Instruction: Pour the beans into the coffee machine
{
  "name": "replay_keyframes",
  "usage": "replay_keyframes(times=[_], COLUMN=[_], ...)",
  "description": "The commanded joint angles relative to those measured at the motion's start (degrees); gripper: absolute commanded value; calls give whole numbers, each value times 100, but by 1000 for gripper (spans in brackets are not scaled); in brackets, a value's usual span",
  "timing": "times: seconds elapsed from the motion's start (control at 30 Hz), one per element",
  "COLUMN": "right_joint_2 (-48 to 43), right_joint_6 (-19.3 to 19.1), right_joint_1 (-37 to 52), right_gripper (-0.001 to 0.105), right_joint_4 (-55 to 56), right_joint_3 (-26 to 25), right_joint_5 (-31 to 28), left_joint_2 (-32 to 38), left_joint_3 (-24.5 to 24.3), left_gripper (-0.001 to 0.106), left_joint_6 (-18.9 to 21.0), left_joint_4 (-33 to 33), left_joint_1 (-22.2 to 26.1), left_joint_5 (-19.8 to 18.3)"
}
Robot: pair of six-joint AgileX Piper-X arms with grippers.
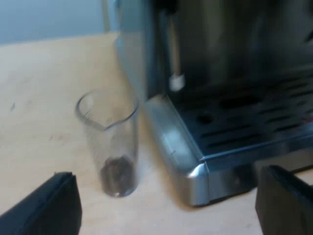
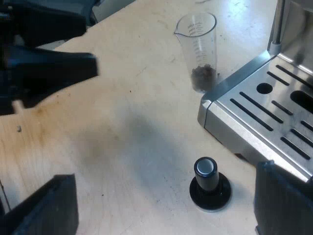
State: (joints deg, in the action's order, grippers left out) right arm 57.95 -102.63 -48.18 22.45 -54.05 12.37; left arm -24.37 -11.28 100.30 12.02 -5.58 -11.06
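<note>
— Black fingers (image 1: 49, 208) of the left gripper (image 1: 166, 176) come first, spread wide apart and holding nothing; they face the front corner of the espresso machine (image 1: 230, 73).
— And the measuring glass (image 1: 110, 137)?
— Upright on the wooden table (image 1: 34, 88), just beside the machine's side wall near that front corner; whether it touches the wall I cannot tell; a small heap of beans (image 1: 117, 174) lies at its bottom.
— What does the right wrist view give?
— On that side the right gripper (image 2: 165, 172) likewise has its fingers (image 2: 49, 208) wide apart, gripping nothing; it hangs over the table before the machine's slotted drip tray (image 2: 266, 110); a tamper (image 2: 210, 183) with a black knob stands upright on the table, near the tray's front edge and apart from it.
— The glass from that side?
— By the tray's corner, spout turned away from the machine; beans low inside; measuring marks show on its wall.
— Anything else near the machine?
— A thin metal tube (image 1: 173, 54) with a pale tip hangs down above the tray's edge; the left arm (image 2: 46, 66), a dark bulk, sits over the table well apart from the machine, to the left of the glass.
</note>
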Motion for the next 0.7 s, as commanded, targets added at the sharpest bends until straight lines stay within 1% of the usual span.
replay_keyframes(times=[0.03,0.1,0.13,0.2,0.23,0.3,0.33,0.4,0.47,0.5,0.6,0.7], right_joint_2=[-18,-18,-18,-18,-18,-18,-18,-18,-18,-18,-18,-18], right_joint_6=[5,5,5,5,5,5,5,5,5,5,5,5], right_joint_1=[-20,-20,-20,-20,-20,-20,-20,-20,-20,-20,-20,-20], right_gripper=[79,79,79,79,79,79,79,79,79,79,79,79], right_joint_4=[-79,-79,-79,-79,-79,-79,-79,-79,-79,-79,-79,-79], right_joint_3=[-53,-53,-53,-53,-53,-53,-53,-53,-53,-53,-53,-53], right_joint_5=[21,21,21,21,21,21,21,21,21,21,21,21], left_joint_2=[-320,-702,-812,-1269,-1348,-1846,-1979,-2451,-2683,-2984,-3326,-3594], left_joint_3=[-6,-6,-6,-6,-6,-6,-6,-6,-6,-6,-6,-6], left_gripper=[90,90,90,90,90,90,90,90,90,90,90,90], left_joint_6=[-25,-25,-25,-8,5,18,18,18,18,31,190,189], left_joint_4=[-416,-851,-925,-1348,-1454,-2027,-2128,-2648,-2866,-3133,-3598,-3854], left_joint_1=[-26,-26,-26,-26,-26,-26,-26,-26,-26,-26,-26,-26], left_joint_5=[252,329,349,398,398,396,396,396,411,532,703,704])
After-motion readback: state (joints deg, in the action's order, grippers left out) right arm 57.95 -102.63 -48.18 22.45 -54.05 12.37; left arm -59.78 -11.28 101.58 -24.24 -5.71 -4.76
